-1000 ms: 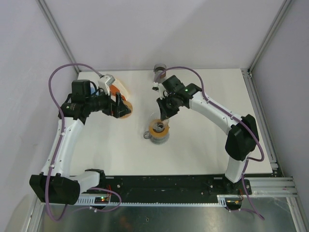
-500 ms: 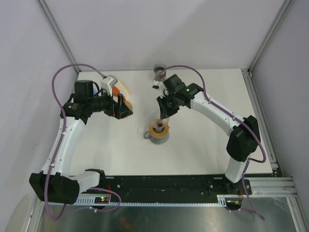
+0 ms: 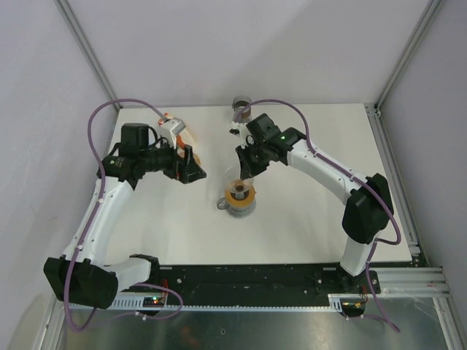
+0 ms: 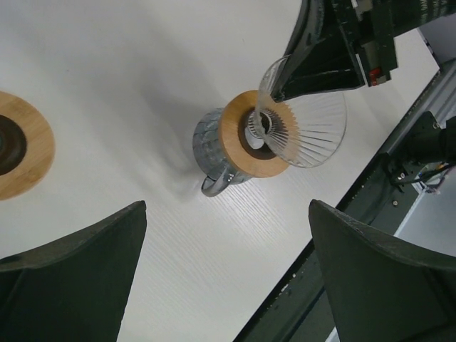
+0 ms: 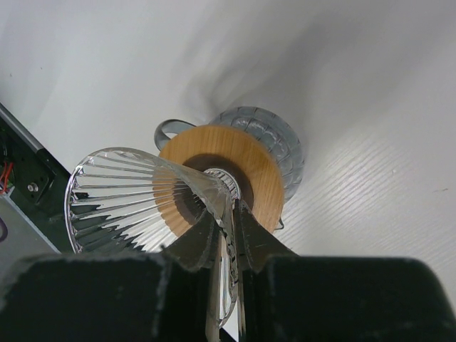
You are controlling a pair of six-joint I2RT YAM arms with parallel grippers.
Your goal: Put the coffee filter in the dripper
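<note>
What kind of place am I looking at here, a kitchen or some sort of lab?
Most likely a robotics lab test cell, not a kitchen: a white table walled in by plain panels and aluminium posts, with a left arm and right arm bolted at its near edge.

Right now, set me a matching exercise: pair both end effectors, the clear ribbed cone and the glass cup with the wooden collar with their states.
Things:
1. left end effector
2. right end effector
3. clear ribbed cone
4. glass cup with wooden collar

States:
A. standing on the table
B. open, holding nothing
C. shut on a thin glass rim
D. held tilted, narrow end toward the collar

Pairs: 1-B, 2-C, 3-D, 4-A
</note>
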